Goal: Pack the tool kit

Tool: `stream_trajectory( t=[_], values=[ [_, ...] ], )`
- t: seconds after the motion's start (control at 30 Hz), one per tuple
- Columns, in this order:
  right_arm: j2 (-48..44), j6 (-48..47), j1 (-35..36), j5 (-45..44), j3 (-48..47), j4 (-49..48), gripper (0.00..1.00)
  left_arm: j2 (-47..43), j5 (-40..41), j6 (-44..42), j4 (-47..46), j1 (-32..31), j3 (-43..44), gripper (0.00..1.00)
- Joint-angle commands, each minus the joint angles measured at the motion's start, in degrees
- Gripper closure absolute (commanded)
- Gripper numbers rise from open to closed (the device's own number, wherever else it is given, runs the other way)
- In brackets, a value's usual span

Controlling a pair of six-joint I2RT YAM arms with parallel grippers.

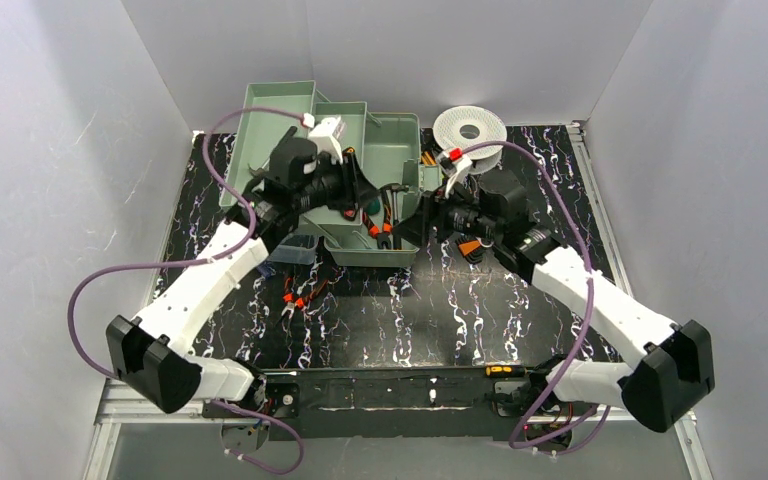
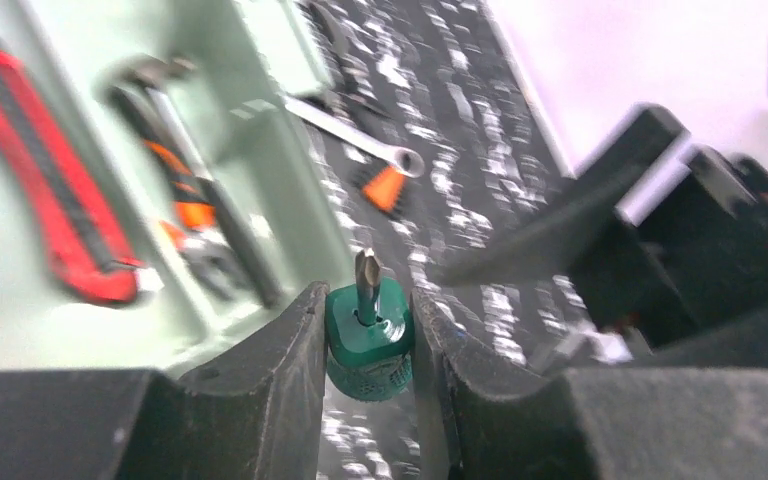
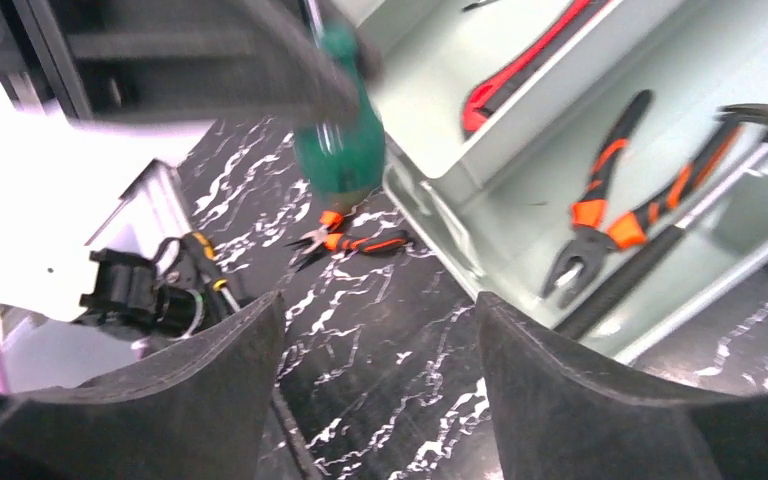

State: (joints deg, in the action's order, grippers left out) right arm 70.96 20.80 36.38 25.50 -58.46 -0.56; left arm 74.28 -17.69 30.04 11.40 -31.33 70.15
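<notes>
**Left gripper clamped on green screwdriver, right gripper wide open**

We see the left gripper's two dark fingers pressed vs. both sides of the stubby green handle, w/ the metal tip poking out past the fingertips. The gap btwn them is just the handle's width. The screwdriver hangs in the air over the open toolbox.

The right gripper has its fingers spread wide, w/ nothing btwn them & touching nothing. Thru the gap we see only table. From its wrist cam the green handle sits above & ahead, well clear of its fingertips. In the top view the two grippers face each other by the toolbox's right side.

The toolbox stands open at the far middle of the table, sage-green trays showing. Inside:
- a red knife in an upper tray
- orange-&-black pliers & a hammer side by side in the lower compartment

Outside it, a wrench lies on the table. Small orange-handled pliers lie on the table on the toolbox's near side. A white spool sits just right of the toolbox's far end
</notes>
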Motion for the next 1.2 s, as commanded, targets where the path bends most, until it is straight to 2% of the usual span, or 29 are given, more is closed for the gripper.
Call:
stream_trajectory(
  t=[0.0, 0.17, 0.3, 0.47, 0.63, 0.67, 0.83, 1.0, 1.07, 1.17],
  values=[
    [-6.7, -0.5, -0.2, -10.9, 3.6, -3.8, 0.21, 5.2, 21.3, -20.5, 17.6, 0.8, 15.0, 1.0],
    [-11.1, -2.6, -0.3, -16.8, 6.4, -1.9, 0.2, 14.6, 31.6, -28.3, 24.6, 1.6, 23.9, 1.0],
    [-14.3, -2.7, -0.3, -25.7, 8.0, 1.4, 0.2, 20.0, 33.2, -29.8, 28.2, 2.9, 27.0, 1.0],
    [-16.0, -2.3, -0.9, -38.8, 8.7, 9.0, 0.22, 22.7, 33.9, -31.9, 28.8, 3.6, 26.1, 1.0],
    [-18.1, -1.2, -1.5, -43.0, 11.8, 12.0, 0.22, 24.2, 33.3, -31.9, 28.2, 4.0, 24.0, 1.0],
    [-18.8, -0.8, -1.6, -43.4, 12.7, 12.0, 0.22, 24.5, 33.4, -31.9, 28.3, 4.0, 23.9, 0.97],
    [-21.2, 0.6, -2.1, -47.6, 16.6, 12.2, 0.2, 25.5, 31.2, -31.2, 31.8, 4.0, 26.1, 0.54],
    [-21.3, 1.7, -3.4, -50.1, 19.3, 12.4, 0.2, 20.9, 25.5, -30.5, 31.6, 4.0, 26.0, 0.15],
    [-21.4, 2.2, -3.7, -51.1, 20.6, 12.0, 0.19, 18.3, 22.8, -30.5, 31.6, 3.9, 25.7, 0.03],
    [-21.6, 2.5, -4.1, -51.9, 24.5, 9.4, 0.19, 13.6, 17.9, -30.5, 30.9, 3.9, 22.7, 0.02]
  ],
)
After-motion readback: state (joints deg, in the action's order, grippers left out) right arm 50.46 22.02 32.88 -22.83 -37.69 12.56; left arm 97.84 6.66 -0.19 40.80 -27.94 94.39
